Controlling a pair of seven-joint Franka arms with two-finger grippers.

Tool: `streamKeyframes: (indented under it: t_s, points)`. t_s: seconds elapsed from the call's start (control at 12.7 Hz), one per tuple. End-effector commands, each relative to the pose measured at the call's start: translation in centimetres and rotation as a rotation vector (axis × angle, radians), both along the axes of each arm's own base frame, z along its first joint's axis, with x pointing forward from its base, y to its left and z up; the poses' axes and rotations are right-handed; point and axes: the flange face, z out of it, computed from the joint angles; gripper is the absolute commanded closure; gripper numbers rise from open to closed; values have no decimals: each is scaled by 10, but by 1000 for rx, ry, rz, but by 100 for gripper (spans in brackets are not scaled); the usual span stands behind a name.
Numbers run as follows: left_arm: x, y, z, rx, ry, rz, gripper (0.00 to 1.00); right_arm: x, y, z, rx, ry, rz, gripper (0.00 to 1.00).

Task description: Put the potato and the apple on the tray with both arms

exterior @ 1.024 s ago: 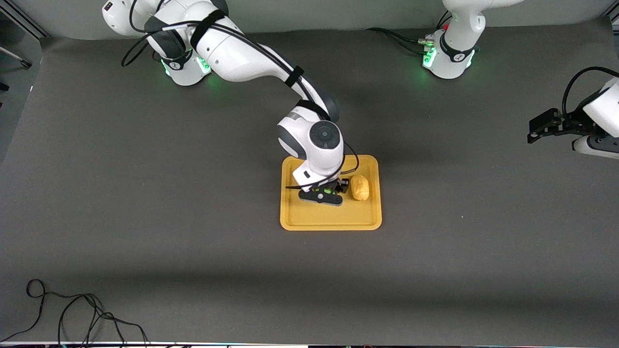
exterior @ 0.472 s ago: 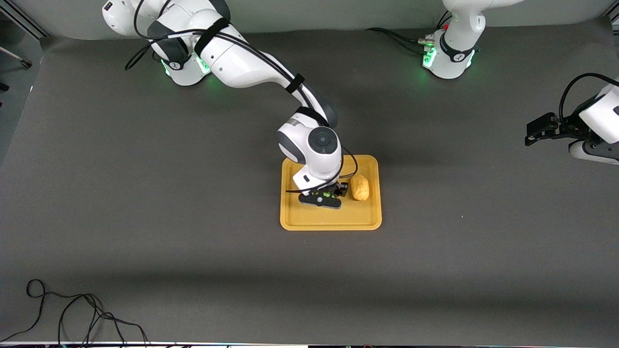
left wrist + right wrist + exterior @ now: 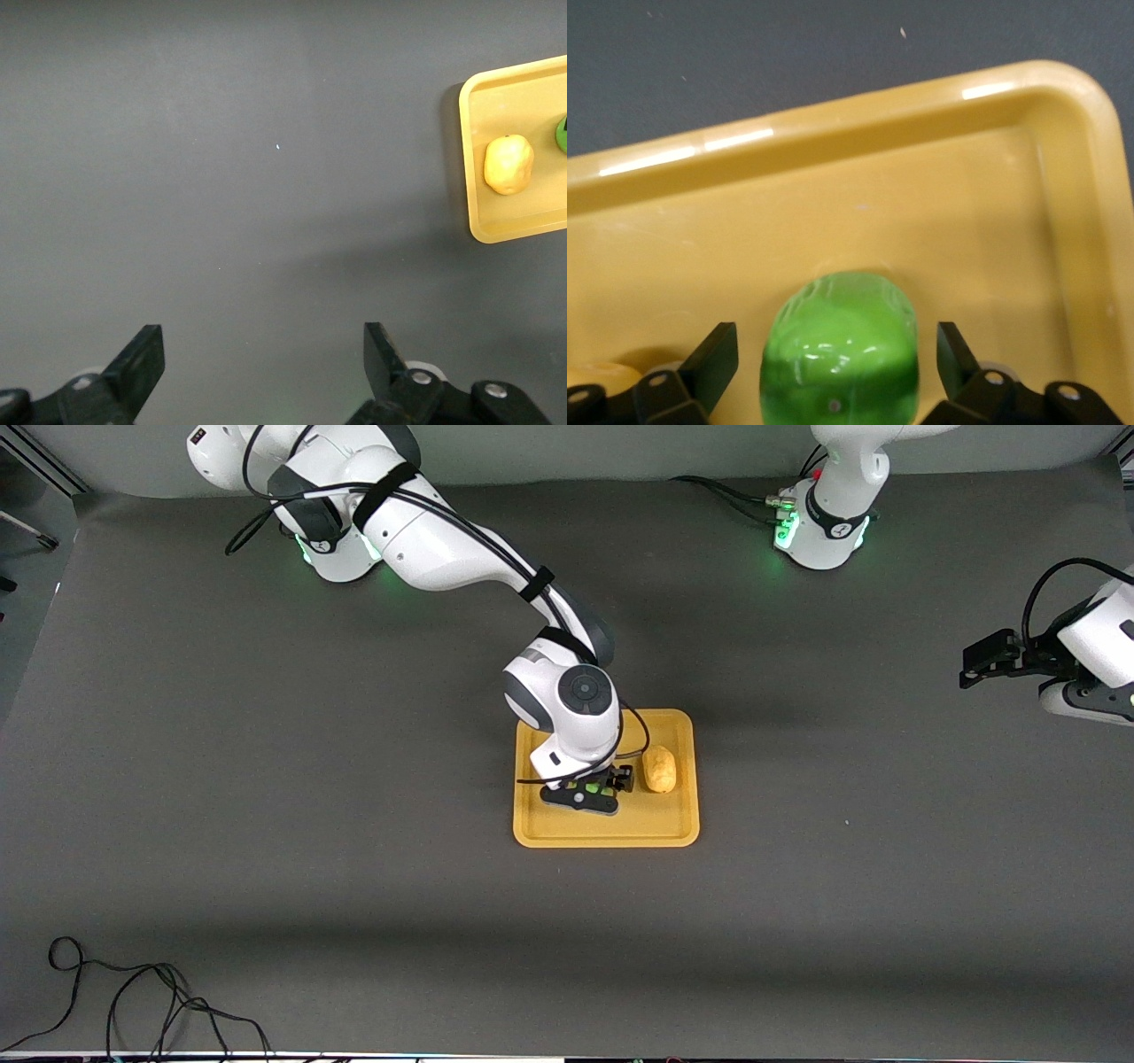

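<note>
The yellow-orange tray (image 3: 606,837) lies at the table's middle. The tan potato (image 3: 659,769) lies on it, toward the left arm's end. The green apple (image 3: 589,786) is beside the potato on the tray, mostly hidden under my right gripper (image 3: 592,790). In the right wrist view the apple (image 3: 840,341) rests on the tray (image 3: 833,133) between the open fingers (image 3: 718,354), with a gap on each side. The potato's edge (image 3: 602,372) shows beside it. My left gripper (image 3: 973,669) is open and empty, up over bare table at the left arm's end. Its wrist view (image 3: 264,354) shows the tray (image 3: 514,228), potato (image 3: 508,164) and apple (image 3: 562,135) far off.
A black cable (image 3: 133,1001) lies coiled near the table's front edge at the right arm's end. The dark grey mat (image 3: 310,779) covers the table around the tray.
My right gripper has shifted a little toward the table's front edge over the tray, staying at the apple. The left gripper has stayed still. The potato has not moved.
</note>
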Motion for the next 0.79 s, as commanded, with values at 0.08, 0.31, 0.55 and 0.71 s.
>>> streamKeyframes:
  t_s: [0.08,0.31,0.55,0.71]
  points:
    - [1,2,6,-10,-4,-10,0,-7,-9,129,5,26,-48,0]
    - [-1,0,-10,-7,22,-11,0,-13,-49,244,20,59,-93,0]
    - [-1,-2,-21,-8,44,-17,0,-16,-117,318,-39,117,-90,0]
    - [0,0,-16,-1,28,-16,0,1,-186,342,-50,145,-25,0]
